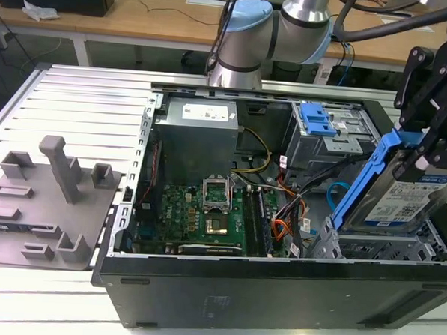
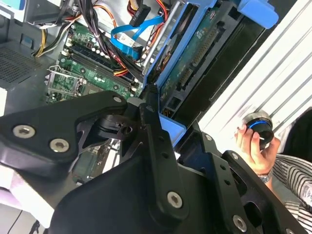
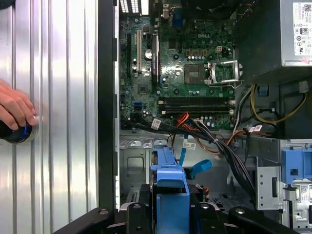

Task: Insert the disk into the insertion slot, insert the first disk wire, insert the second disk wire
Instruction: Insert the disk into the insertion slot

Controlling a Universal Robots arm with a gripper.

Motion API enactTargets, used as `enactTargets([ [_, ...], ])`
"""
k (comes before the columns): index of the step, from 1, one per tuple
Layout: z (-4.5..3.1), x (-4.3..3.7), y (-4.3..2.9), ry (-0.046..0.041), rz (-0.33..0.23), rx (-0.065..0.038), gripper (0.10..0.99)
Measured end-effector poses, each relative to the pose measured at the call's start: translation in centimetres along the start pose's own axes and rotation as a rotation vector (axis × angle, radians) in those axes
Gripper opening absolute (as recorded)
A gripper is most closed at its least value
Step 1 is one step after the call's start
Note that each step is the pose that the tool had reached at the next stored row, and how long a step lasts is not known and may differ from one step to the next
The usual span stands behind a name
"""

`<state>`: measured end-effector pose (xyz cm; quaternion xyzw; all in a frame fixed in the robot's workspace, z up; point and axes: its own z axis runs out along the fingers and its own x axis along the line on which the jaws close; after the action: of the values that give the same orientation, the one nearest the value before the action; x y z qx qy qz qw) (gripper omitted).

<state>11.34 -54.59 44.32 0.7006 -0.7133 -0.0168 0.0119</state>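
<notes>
Lying on a ribbed silver metal table (image 1: 77, 100), an open black computer case (image 1: 277, 290) shows its green motherboard (image 1: 199, 211). A grey moulded fixture (image 1: 49, 203) sits on the table toward the exterior view's left, and a wooden desk (image 1: 141, 17) runs behind the arm (image 1: 241, 44). In the first wrist view a person's hand (image 3: 14, 109) covers a round dark object with a blue ring (image 3: 19, 132) on the table beside the case. The gripper (image 1: 423, 152) is closed onto the disk (image 1: 405, 203), its black fingers pinching the bright blue carrier. The disk, silver with a white label, hangs tilted at the exterior view's right. Its lower edge is at the top of the insertion slot (image 1: 369, 246), a perforated silver cage, and I cannot tell whether the two touch. The second disk wire (image 1: 334, 194), thin and light blue, loops just beside the cage.
</notes>
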Motion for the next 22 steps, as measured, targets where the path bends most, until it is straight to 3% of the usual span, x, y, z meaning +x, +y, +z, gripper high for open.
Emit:
enactTargets([
  [22,4.17,0.03,-0.17,-0.0002,0.000,0.000,0.365],
])
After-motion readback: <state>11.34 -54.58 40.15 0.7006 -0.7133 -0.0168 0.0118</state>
